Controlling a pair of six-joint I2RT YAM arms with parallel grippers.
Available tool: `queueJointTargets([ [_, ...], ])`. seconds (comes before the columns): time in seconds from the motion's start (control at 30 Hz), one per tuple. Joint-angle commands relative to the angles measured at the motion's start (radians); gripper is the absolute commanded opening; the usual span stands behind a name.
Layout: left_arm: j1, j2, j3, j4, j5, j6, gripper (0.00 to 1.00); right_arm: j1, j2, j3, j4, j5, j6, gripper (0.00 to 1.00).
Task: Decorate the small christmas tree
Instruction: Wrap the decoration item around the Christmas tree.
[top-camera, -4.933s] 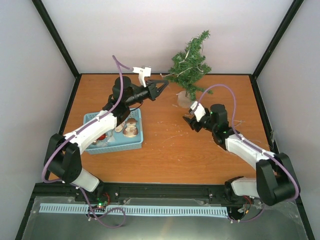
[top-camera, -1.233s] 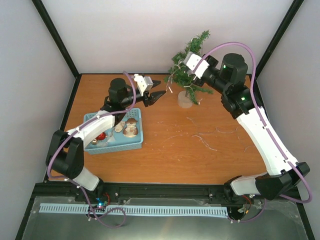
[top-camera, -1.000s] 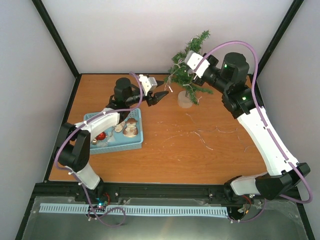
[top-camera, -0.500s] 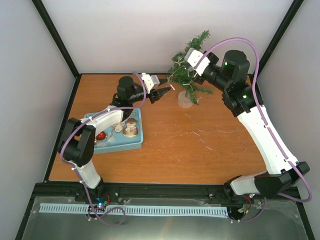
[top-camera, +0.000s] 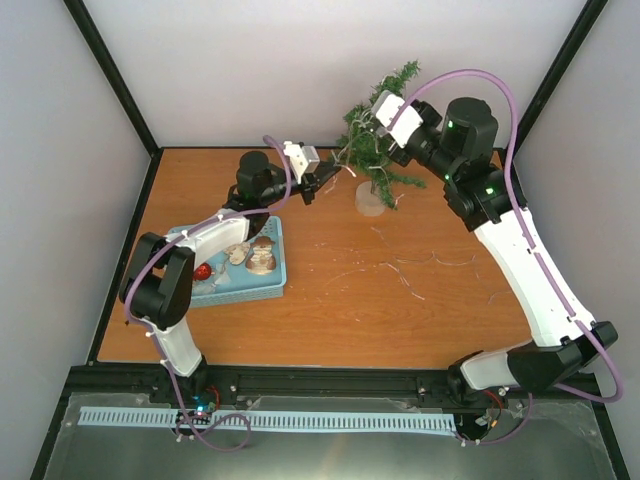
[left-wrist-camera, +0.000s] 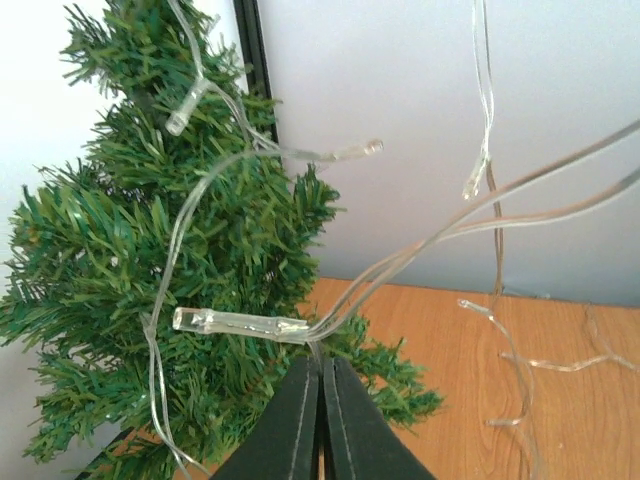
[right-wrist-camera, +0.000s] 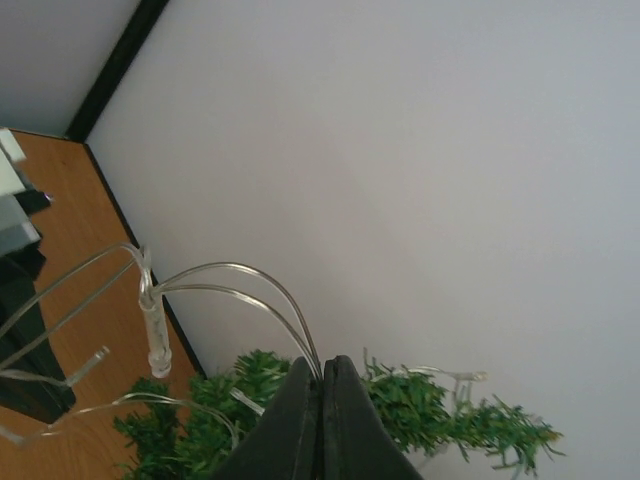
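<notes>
You are draping the light string (left-wrist-camera: 240, 324) partway over the small christmas tree (top-camera: 378, 150) at the table's (top-camera: 350, 300) far edge, left gripper (left-wrist-camera: 321, 362) and right gripper (right-wrist-camera: 322, 362) both pinching its wire, while the ornaments (top-camera: 262, 258) are waiting in the blue basket (top-camera: 240, 293).

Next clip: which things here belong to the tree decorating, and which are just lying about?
In the job:
tree
light string, pinched by the left gripper and the right gripper

Lying about:
basket
ornaments in it, untouched, though probably meant for the tree later
</notes>
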Motion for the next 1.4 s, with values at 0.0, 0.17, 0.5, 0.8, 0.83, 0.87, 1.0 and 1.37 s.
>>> queueJointTargets([
  [0.0, 0.017, 0.003, 0.097, 0.071, -0.009, -0.180, 0.01, -0.030, 0.033, 0.063, -0.018, 0.126, 0.025, 0.03],
  [0.17, 0.051, 0.070, 0.214, 0.054, -0.005, -0.361, 0.01, -0.106, 0.090, 0.151, -0.053, 0.094, 0.077, 0.03],
  [0.5, 0.095, 0.219, 0.482, -0.120, -0.006, -0.623, 0.00, -0.244, 0.272, 0.386, -0.161, 0.020, 0.128, 0.03],
  [0.8, 0.105, 0.271, 0.565, -0.124, -0.013, -0.678, 0.01, -0.290, 0.398, 0.546, -0.165, -0.011, 0.155, 0.03],
  [0.83, 0.107, 0.278, 0.582, -0.127, -0.015, -0.682, 0.01, -0.291, 0.411, 0.568, -0.171, -0.015, 0.153, 0.03],
  [0.87, 0.108, 0.283, 0.591, -0.128, -0.018, -0.689, 0.01, -0.291, 0.423, 0.587, -0.176, -0.018, 0.149, 0.03],
  [1.0, 0.110, 0.311, 0.640, -0.129, -0.020, -0.710, 0.01, -0.293, 0.443, 0.617, -0.164, 0.004, 0.135, 0.03],
  [1.37, 0.113, 0.390, 0.708, -0.150, -0.034, -0.719, 0.01, -0.303, 0.493, 0.641, -0.087, 0.067, 0.033, 0.03],
])
